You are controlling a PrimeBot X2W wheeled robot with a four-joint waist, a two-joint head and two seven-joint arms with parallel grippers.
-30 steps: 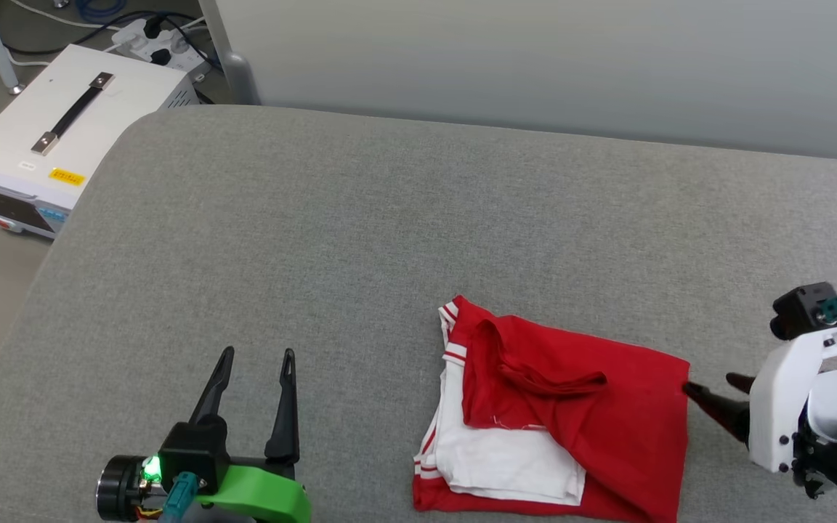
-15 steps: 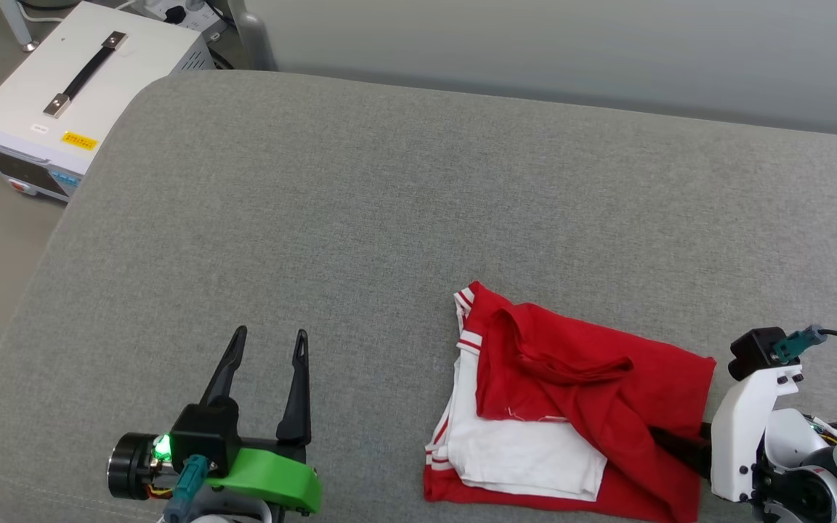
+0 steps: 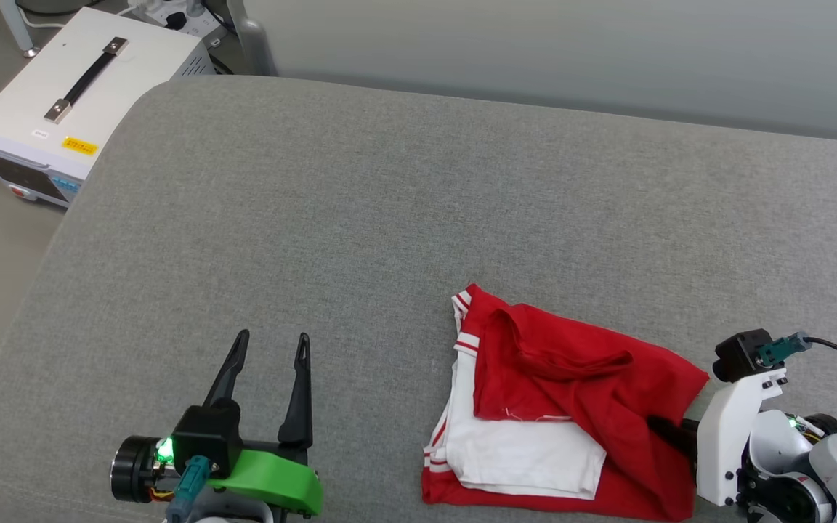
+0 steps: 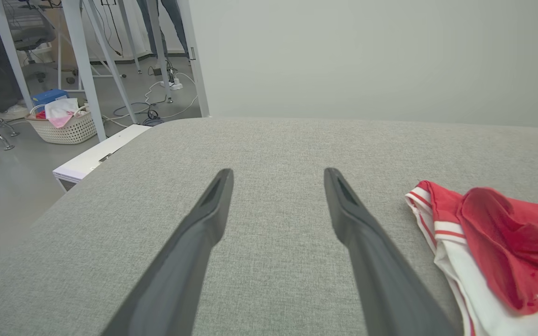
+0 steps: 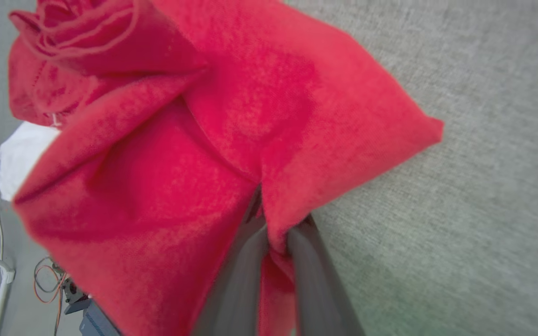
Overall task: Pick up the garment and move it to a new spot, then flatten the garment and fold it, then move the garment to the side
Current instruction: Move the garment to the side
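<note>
The garment (image 3: pixel 571 378), red with a white sleeve folded on top, lies bunched on the grey padded surface (image 3: pixel 389 218) at the front right. My right gripper (image 3: pixel 669 430) reaches in from the right, its dark fingers tucked into the garment's right edge. The right wrist view shows the right gripper (image 5: pixel 278 224) shut, with a fold of the red garment (image 5: pixel 203 140) pinched between the two fingers. My left gripper (image 3: pixel 273 335) stands open at the front left, well away from the cloth. In the left wrist view, the left gripper (image 4: pixel 278 172) holds nothing, and the garment (image 4: pixel 498 233) lies to its right.
A white box with a black handle (image 3: pixel 62 109) sits on the floor past the surface's left edge. A pale wall runs along the far side. In the left wrist view, a white basket (image 4: pixel 66 126), table legs and cables stand on the floor at the left.
My right gripper has slid leftward into the garment's right edge and closed on the red cloth, which now bunches there. The head camera has shifted. The left gripper stays open.
</note>
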